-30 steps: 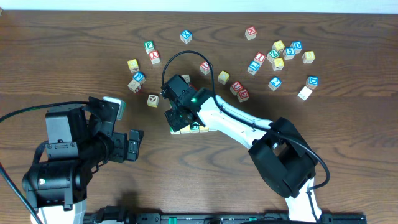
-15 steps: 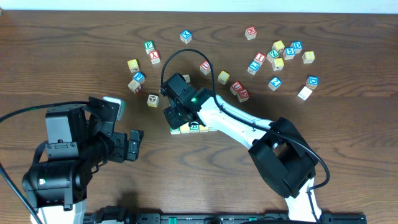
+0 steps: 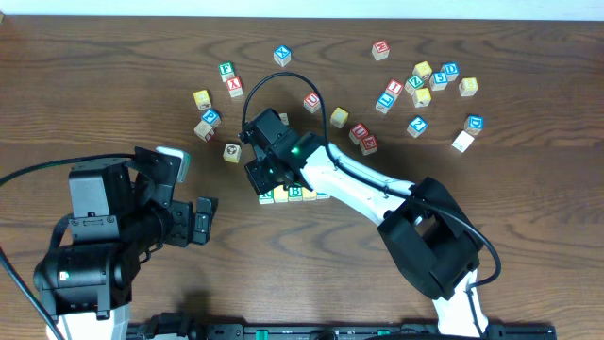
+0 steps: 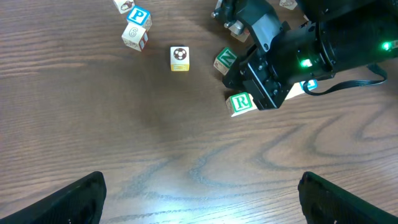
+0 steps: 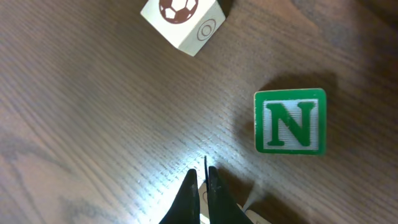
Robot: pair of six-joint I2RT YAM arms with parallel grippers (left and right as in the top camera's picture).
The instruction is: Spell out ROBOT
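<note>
**Q:** What has changed?
**A:** The right claw [image 5: 200, 186] has drawn back off the row, uncovering the B block [image 3: 295, 192].
**Q:** Its state?
**A:** Clenched, empty. The R block [image 4: 241, 103] lies just behind its tips; the N block [image 5: 290, 122] is ahead, unused.
**Q:** Progress?
**A:** The row looks nearly complete, but the other letters are unreadable. The left claw [image 4: 202, 199] is spread, idle.

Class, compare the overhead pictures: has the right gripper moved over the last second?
Yes. The right gripper has shifted slightly up-left in the overhead view, toward the soccer-ball block, uncovering the B block.
</note>
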